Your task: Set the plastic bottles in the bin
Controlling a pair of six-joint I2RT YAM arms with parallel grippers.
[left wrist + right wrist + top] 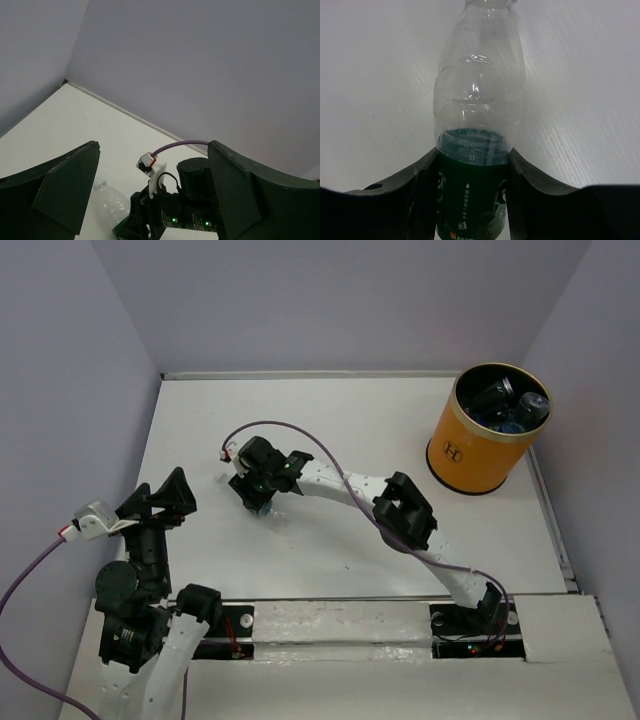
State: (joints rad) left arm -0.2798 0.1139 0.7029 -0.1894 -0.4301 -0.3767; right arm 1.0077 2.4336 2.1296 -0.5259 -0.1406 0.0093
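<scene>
A clear plastic bottle with a dark green label sits between my right gripper's two fingers, which are closed against its labelled body. In the top view this gripper is at the table's middle left, and the bottle's clear end pokes out below it. I cannot tell whether the bottle rests on the table. The orange bin stands at the far right and holds several bottles. My left gripper is open and empty, left of the right gripper. Its wrist view shows the same bottle.
Grey walls enclose the white table on the left, back and right. The right arm's elbow stretches across the table's middle. A purple cable loops above the right wrist.
</scene>
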